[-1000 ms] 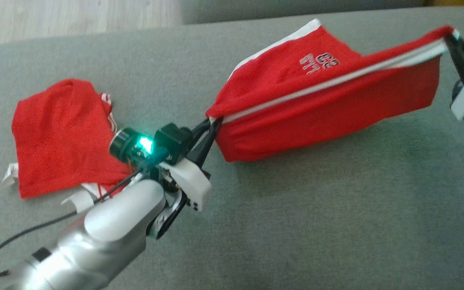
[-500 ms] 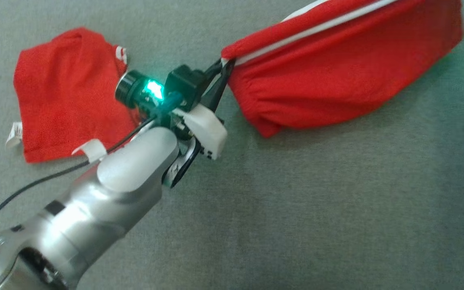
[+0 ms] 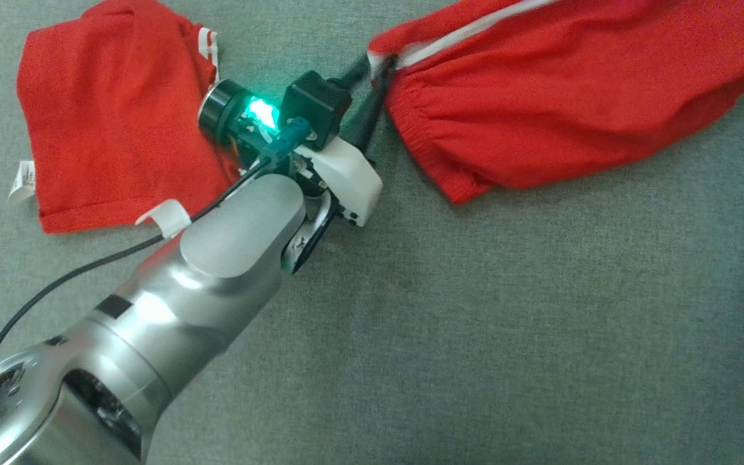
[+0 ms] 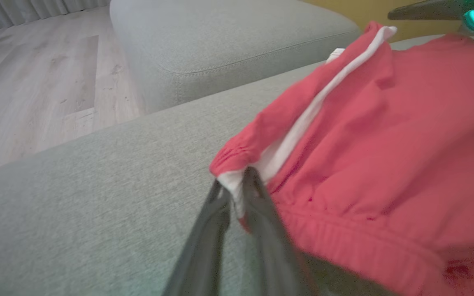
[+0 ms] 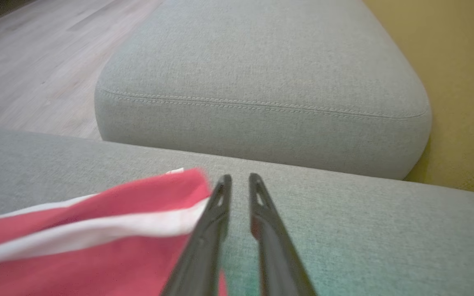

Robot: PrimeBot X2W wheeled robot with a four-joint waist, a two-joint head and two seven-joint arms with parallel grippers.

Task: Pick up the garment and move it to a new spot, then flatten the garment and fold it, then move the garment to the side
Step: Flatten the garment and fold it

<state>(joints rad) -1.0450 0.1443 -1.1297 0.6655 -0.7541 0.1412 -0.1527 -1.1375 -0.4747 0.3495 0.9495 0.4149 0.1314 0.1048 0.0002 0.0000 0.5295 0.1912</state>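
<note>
Head view, near first: silver left forearm (image 3: 204, 278) comes in from 7 o'clock, with a thin black cable (image 3: 55, 290) trailing at 8 and a green wrist light (image 3: 261, 111) on. At 5 and 6, the grey-green woven sofa seat (image 3: 507, 323) is flat, open room. Left gripper (image 4: 237, 183): jaws slightly apart, with the white hem corner of the red fabric shorts with white side stripe (image 3: 572, 110) between the tips; can't tell if pinched or loose. The shorts lie rumpled at 1–2, elastic waistband gathered, running off the top edge. A crumpled red cloth garment with white trim and label (image 3: 101, 116) lies at 10–11, just beside the left wrist. Right gripper (image 5: 239, 177): narrow gap, nothing between the tips, shorts against its 9 o'clock side. Beyond are a rounded grey cushion with stitched seam (image 5: 261, 74), pale wood plank floor (image 4: 35, 82) and a yellow surface (image 5: 463, 61).
</note>
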